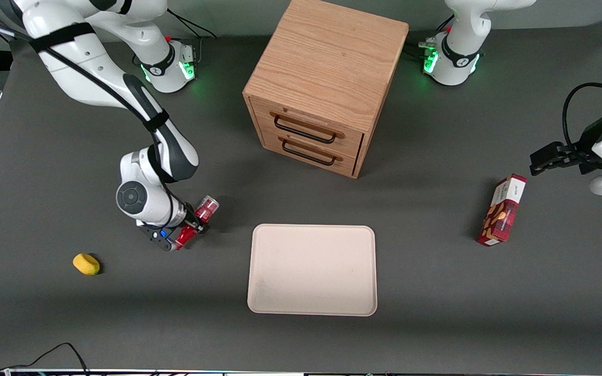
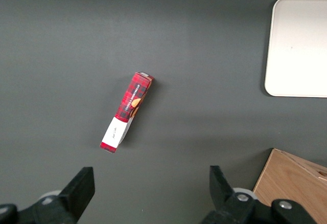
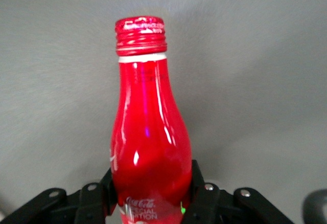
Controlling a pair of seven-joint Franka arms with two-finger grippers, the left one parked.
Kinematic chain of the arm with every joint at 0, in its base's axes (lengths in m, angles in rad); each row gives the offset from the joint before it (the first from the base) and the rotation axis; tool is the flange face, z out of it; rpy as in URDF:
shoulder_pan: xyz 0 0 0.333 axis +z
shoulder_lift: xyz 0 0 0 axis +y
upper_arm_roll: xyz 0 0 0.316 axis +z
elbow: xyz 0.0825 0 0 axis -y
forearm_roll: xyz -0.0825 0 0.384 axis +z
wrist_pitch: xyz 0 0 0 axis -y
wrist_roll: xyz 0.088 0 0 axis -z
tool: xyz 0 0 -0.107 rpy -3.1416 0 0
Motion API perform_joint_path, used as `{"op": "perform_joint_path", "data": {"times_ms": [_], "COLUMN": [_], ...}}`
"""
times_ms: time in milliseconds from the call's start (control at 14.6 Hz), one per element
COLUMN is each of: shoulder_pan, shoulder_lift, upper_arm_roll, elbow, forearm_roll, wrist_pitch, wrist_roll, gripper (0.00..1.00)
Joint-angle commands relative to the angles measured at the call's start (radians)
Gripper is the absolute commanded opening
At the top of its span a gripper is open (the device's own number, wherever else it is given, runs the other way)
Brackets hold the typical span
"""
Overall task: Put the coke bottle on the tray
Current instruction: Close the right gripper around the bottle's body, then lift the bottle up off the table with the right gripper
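The gripper (image 1: 192,226) is clamped around the coke bottle (image 1: 197,221), holding it tilted above the desk (image 1: 437,313). The tray (image 1: 312,269) lies flat near the bottle, sideways toward the parked arm's end and slightly nearer the front camera. The carry likely runs that way.

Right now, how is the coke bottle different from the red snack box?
The coke bottle is round and shiny with a narrow capped neck; the snack box is a flat-sided carton with a plaid print. The bottle is clamped in the robot's hand, toward the working arm's end of the table; the box sits free on the table, toward the parked arm's end. Both are mostly red, and neither is on the tray.
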Motion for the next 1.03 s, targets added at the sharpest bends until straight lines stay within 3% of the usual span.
{"op": "perform_joint_path", "data": {"times_ms": [0,344,481,756,962], "shoulder_pan": [-0.011,-0.025,-0.015,-0.015,-0.014], "shoulder_lift": [-0.139,-0.167,-0.163,-0.125,0.002], "upper_arm_roll": [-0.011,-0.012,0.001,0.144,0.256], "elbow": [0.1,0.496,0.616,0.722,0.803], "forearm_roll": [-0.007,0.005,0.005,-0.001,-0.002], "wrist_pitch": [-0.259,-0.738,-0.843,-0.851,-0.781], "wrist_roll": [-0.103,-0.295,-0.303,-0.298,-0.292], "gripper": [0.0,0.0,0.0,0.0,0.0]}}
